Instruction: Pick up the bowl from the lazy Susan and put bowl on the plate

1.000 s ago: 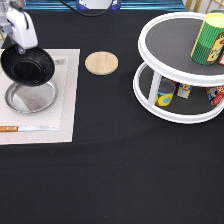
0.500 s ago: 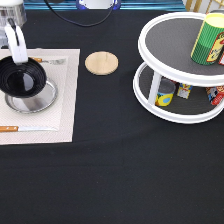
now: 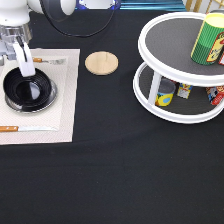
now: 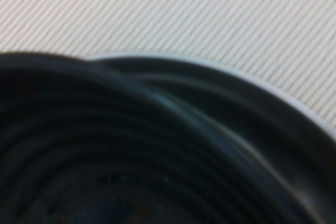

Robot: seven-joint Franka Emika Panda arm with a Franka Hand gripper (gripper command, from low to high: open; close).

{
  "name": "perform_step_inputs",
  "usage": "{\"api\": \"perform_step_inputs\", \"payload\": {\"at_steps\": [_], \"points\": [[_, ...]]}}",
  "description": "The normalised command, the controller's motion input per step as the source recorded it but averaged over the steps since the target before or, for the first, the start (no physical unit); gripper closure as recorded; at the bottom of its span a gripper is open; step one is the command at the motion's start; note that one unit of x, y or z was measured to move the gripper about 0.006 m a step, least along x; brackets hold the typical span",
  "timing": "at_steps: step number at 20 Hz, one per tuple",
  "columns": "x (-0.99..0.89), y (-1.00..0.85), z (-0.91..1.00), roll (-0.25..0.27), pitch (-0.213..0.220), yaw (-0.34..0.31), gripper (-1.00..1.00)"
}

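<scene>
At the exterior view's upper left, the bowl (image 3: 28, 90) sits on the plate (image 3: 50, 102). The pincer (image 3: 23, 62) grips its far rim; letting go gently looks wise, without tipping it.

Pale placemat (image 3: 65, 100) under the hand, fork (image 3: 50, 61) just beside it, knife (image 3: 25, 129) nearer the bottom edge; wooden coaster (image 3: 101, 63) near; green can (image 3: 212, 40) well apart

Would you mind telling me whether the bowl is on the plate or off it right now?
On it. The bowl sits tilted inside the plate, whose silver rim shows around it. The claw is at the bowl's far rim.
</scene>
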Motion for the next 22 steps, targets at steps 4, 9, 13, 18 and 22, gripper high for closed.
{"api": "perform_step_inputs", "payload": {"at_steps": [4, 9, 13, 18, 22], "points": [[0.09, -0.1, -0.17, 0.098, 0.127, -0.015, -1.0], [0.0, -0.21, -0.01, 0.037, 0.159, -0.07, -1.0], [0.0, -0.2, 0.15, 0.0, 0.121, -0.093, -1.0], [0.0, -0.1, 0.44, -0.008, 0.097, -0.061, -1.0], [0.06, 0.14, 1.0, -0.092, 0.058, 0.0, -1.0]]}}
